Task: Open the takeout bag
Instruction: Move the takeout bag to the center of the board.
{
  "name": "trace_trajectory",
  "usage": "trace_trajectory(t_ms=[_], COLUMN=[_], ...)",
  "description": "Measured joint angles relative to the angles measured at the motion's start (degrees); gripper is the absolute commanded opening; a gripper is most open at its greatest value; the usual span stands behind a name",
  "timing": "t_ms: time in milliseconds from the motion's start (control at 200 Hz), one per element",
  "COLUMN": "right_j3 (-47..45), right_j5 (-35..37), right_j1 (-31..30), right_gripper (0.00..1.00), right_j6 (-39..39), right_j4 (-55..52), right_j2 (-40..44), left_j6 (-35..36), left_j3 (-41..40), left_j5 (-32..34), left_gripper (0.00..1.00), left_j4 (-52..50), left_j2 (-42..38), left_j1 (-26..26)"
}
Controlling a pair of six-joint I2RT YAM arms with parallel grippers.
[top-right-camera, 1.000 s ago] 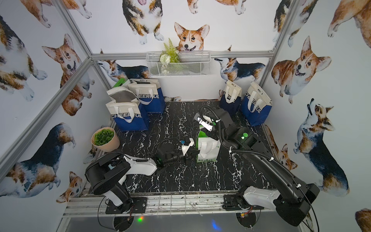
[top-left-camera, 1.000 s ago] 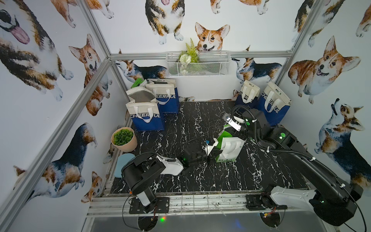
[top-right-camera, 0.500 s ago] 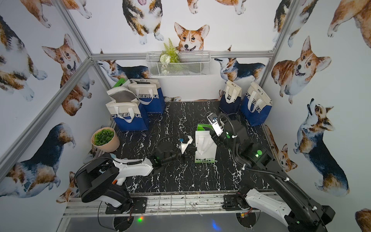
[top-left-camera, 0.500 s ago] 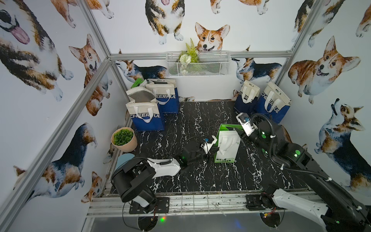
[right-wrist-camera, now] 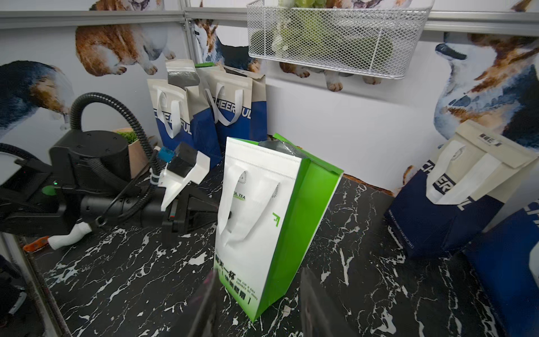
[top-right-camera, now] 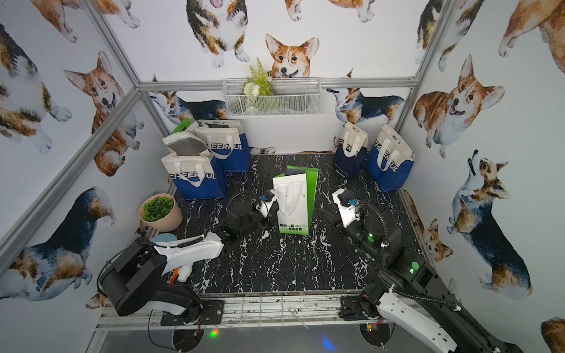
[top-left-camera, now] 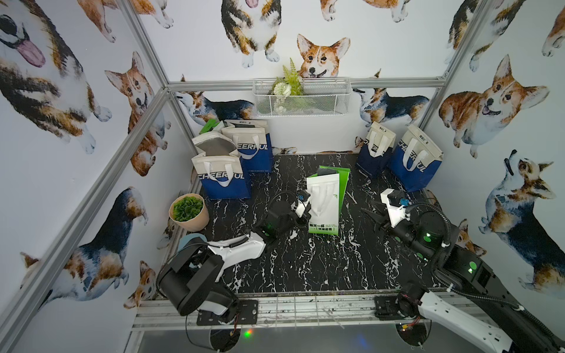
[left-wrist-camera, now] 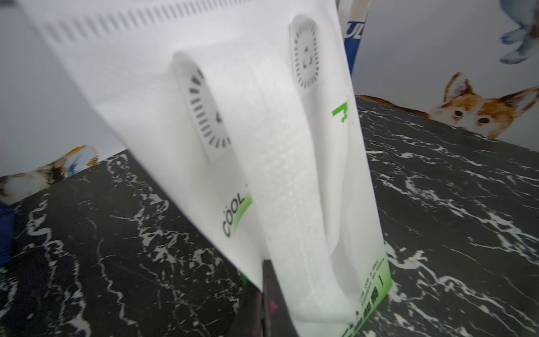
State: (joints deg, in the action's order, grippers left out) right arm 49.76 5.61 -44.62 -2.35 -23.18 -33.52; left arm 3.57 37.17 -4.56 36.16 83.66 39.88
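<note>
Corgi-print walls — aluminium-framed — enclose a black marble floor, wire basket behind.

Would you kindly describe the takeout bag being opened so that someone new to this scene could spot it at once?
Look at the black marble tabletop: near its middle, in front of the wire basket on the back wall, one takeout bag stands apart from the rest. Its white front and bright green sides set it apart from the navy-and-cream CHEERFUL bags clustered in the back corners.
</note>
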Motion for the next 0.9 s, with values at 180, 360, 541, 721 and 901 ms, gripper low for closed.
trace_trajectory(t_ms=[180,360,541,721,901], right_j3=[-1.46,-2.32,-2.49,-2.64,-2.86], right_j5=[-1.86,-4.13,-4.11,-4.59,-4.79], right_j1=[-0.17,-0.37,-0.39,-0.39,-0.39], right_gripper=[0.46,0.46,0.46,0.46,0.47], right_j6=[-1.77,-1.88,-1.86,-1.81,-1.7], right_j4=[0.57,1.9,2.58,3.15,3.56], right_j2=[0.37,0.76,0.55,-0.87,-1.09], left_j6=[3.58,5.62,6.14,5.81,4.74], left_j3=[1.97,5.03,9.38,10.1,10.51], left_j5=[0.59,-0.96,-1.51,-1.55,-0.57], left_gripper=[0.0,0.0,0.0,0.0,0.0], left_j4=[-0.44,0.44,0.39,2.14,4.72], left_j2=[1.14,5.38,8.96,10.27,13.62], left_j1=[-7.93,-15.61,-21.88,-26.82,-30.23])
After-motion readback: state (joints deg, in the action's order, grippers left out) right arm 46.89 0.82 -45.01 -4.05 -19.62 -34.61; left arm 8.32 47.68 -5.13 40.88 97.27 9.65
